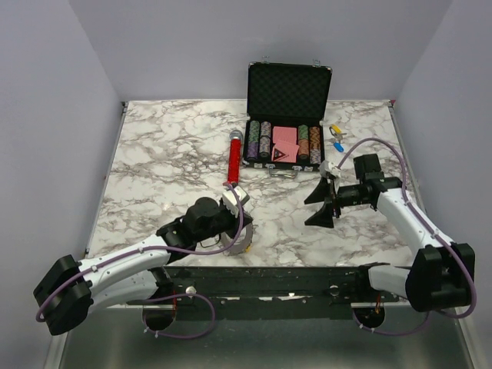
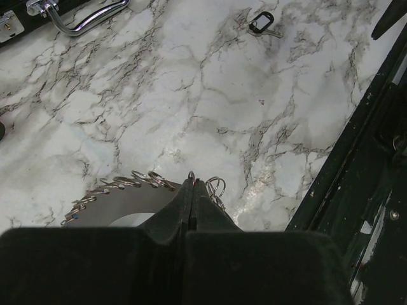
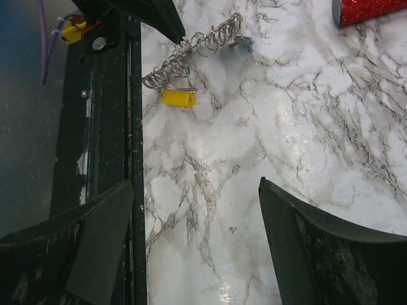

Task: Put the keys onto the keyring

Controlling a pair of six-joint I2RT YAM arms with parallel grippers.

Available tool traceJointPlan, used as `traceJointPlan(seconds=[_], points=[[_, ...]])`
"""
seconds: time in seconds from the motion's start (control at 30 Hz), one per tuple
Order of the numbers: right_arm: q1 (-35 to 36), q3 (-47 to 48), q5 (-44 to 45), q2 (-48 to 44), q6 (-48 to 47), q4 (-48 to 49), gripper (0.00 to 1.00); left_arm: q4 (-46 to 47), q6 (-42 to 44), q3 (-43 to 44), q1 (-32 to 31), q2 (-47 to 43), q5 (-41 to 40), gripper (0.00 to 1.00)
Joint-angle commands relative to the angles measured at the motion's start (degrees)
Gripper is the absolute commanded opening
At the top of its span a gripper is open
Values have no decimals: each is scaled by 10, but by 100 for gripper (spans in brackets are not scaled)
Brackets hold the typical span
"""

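Top external: seeing right claw (image 1: 321,204) low over the tabletop (image 1: 169,154) right of centre, fingers wide apart and gripping nothing, in front of the poker chip case (image 1: 288,115) and well right of the red cylinder (image 1: 234,157). Left wrist: seeing left claw (image 2: 191,185) with fingers pressed together, clamped on the keyring (image 2: 121,187) held up over the near edge by the black rail (image 2: 369,190); loose key (image 2: 262,23) with dark tag further out on bare marble, well apart from the ring. Right wrist: confirms the pinch on the wire, yellow tag (image 3: 178,97) just beside it, blue tag (image 3: 241,42) further along the ring.
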Motion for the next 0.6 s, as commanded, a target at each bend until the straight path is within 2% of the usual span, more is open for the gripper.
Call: traceJointPlan(seconds=[0.0, 0.27, 0.57], points=[[16, 50, -6, 39, -202, -149, 87, 43, 11, -13, -6, -4, 18, 0], [50, 101, 47, 79, -319, -221, 87, 62, 19, -26, -16, -9, 23, 0], [124, 106, 108, 67, -247, -135, 87, 67, 18, -40, -22, -20, 20, 0]])
